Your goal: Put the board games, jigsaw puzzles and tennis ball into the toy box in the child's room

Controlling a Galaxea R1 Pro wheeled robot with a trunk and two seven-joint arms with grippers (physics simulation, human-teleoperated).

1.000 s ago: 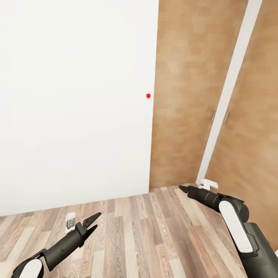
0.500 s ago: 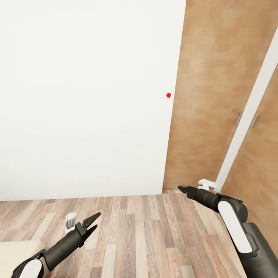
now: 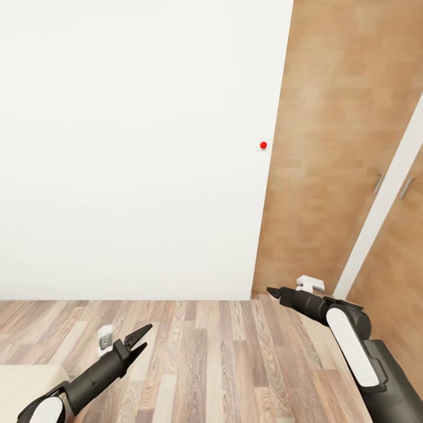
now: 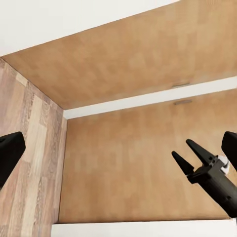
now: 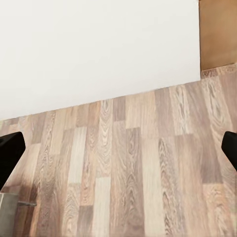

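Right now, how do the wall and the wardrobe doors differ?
The wall is plain white with no grain; the wardrobe doors are light brown wood. The wall bears a small red dot near its right edge; the doors carry slim grey handles. The wall takes up the left and middle of the head view, the doors the right. Both stand upright and meet the wood-plank floor.

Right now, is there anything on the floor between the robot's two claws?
No. In the head view, just bare wood-plank floor lies between the left gripper and the right gripper; both are empty.
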